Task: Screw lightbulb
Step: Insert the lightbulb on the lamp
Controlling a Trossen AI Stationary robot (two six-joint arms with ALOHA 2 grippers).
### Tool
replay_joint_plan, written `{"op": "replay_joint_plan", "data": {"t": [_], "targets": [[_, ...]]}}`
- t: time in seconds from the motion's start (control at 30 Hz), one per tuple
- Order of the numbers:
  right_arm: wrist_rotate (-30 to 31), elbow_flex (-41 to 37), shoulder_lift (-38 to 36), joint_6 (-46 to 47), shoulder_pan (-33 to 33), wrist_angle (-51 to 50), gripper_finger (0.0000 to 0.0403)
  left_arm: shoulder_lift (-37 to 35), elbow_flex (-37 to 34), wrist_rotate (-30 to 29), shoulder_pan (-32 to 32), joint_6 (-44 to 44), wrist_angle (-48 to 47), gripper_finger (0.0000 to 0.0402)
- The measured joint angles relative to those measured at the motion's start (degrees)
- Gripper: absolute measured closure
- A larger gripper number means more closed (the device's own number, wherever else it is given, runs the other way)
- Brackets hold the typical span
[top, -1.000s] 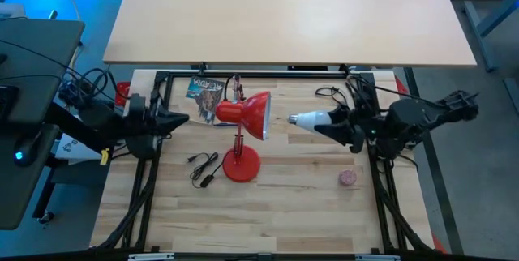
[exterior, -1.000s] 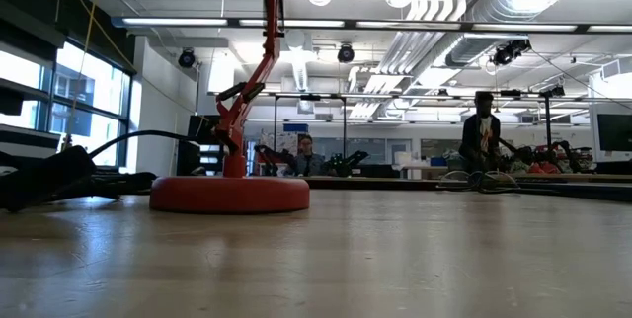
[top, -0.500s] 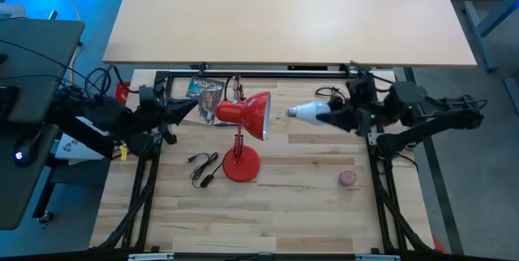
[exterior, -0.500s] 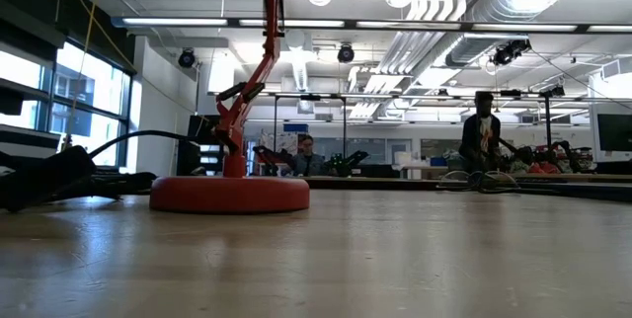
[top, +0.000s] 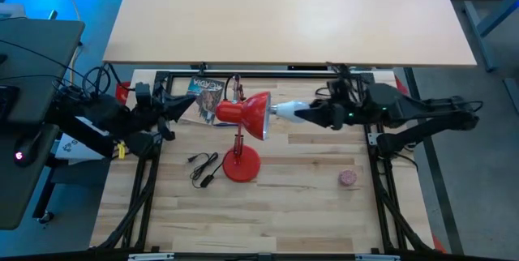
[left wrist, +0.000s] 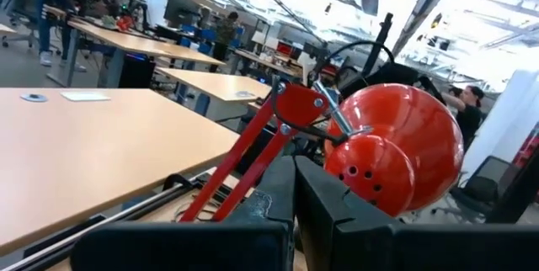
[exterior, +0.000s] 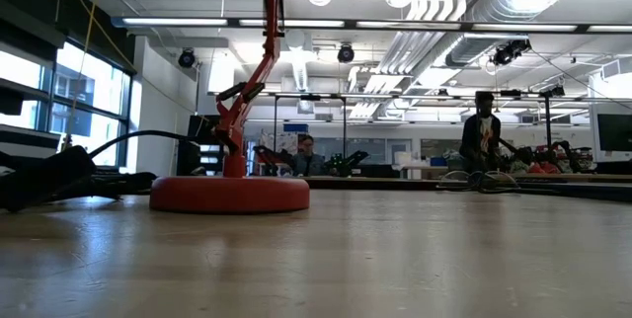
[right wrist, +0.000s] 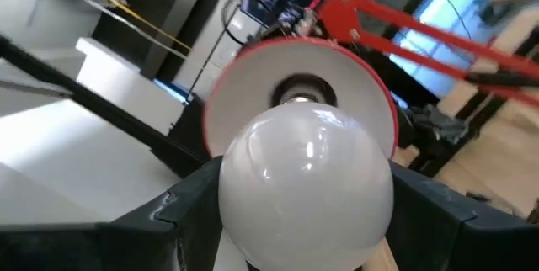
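The red desk lamp stands on its round base [top: 241, 165] mid-table, its shade [top: 255, 113] raised and opening toward the table's right. The white lightbulb [top: 289, 111] hangs level just before the shade's mouth, narrow end toward it, with my right gripper [top: 312, 115] shut on it. In the right wrist view the bulb [right wrist: 305, 178] lines up with the socket [right wrist: 301, 92] inside the white-lined shade. My left gripper [top: 191, 109] is shut and stands behind the shade's rounded back [left wrist: 396, 149], a little apart from it. My right gripper pinches the bulb's wide glass globe [right wrist: 240, 188] between its two fingers, one on each side. The fingers [right wrist: 189, 199] come level from the table's right, along the bulb. The bulb is lifted clear of the table and lies level, its narrow end pointing at the shade's opening.
A small pink ball [top: 348, 178] lies right of the lamp base. A black cord with a plug [top: 203, 168] lies left of the base, and a printed card [top: 207, 89] behind the shade. In the low view, people show in the room beyond the lamp base [exterior: 229, 193].
My right gripper has carried the lightbulb toward the table's left, up to the shade's mouth, rolling its wrist on the way; the bulb stays level and clear of the table. My left gripper has shifted a little toward the back of the table, still shut.
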Motion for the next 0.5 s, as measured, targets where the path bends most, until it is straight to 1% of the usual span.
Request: {"op": "replay_joint_plan", "data": {"t": [0.2,0.5], "targets": [[-1.11,-0.02,1.73,-0.89,0.02,4.21,0.0152,-0.13,0.0,0.06,0.0,-1.54,-0.02,0.0401],[-3.78,-0.02,1.41,-14.37,0.04,3.32,0.0153,-0.01,0.0,-0.32,0.0,-5.91,-0.03,0.0401]]}}
